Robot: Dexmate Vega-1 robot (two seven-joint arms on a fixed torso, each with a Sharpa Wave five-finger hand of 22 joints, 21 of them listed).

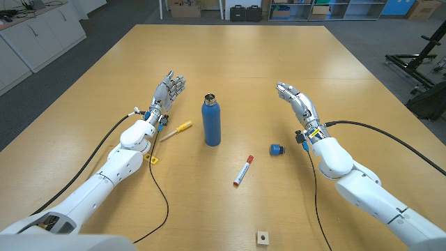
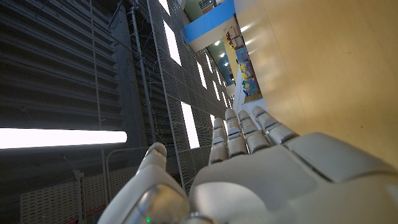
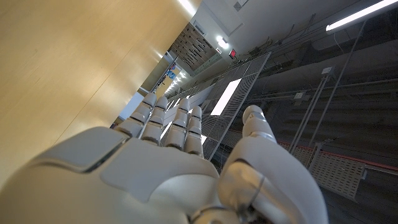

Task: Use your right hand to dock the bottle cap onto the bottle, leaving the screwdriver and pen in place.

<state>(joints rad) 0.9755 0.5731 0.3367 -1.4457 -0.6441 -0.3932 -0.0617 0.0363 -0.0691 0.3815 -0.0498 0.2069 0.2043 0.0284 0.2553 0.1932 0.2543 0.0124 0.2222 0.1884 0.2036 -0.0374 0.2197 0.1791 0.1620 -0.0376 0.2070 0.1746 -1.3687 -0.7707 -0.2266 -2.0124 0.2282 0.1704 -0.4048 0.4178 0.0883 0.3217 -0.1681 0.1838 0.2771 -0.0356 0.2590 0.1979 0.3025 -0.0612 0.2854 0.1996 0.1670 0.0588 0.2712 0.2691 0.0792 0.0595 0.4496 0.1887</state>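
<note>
Right of centre in the head view, the blue bottle cap (image 1: pixel 277 149) lies on the table (image 1: pixel 230 63), apart from the upright, open-necked bottle (image 1: pixel 212 120) at middle, so it must be picked up first. Just to its right, the right hand (image 1: pixel 296 102) holds nothing, fingers extended close together, seemingly ready for that reach. The pen (image 1: pixel 242 171) lies lower centre. The screwdriver (image 1: pixel 175 130) sits beside the left hand (image 1: pixel 166 93), likewise empty with fingers straight, probably parked clear.
</note>
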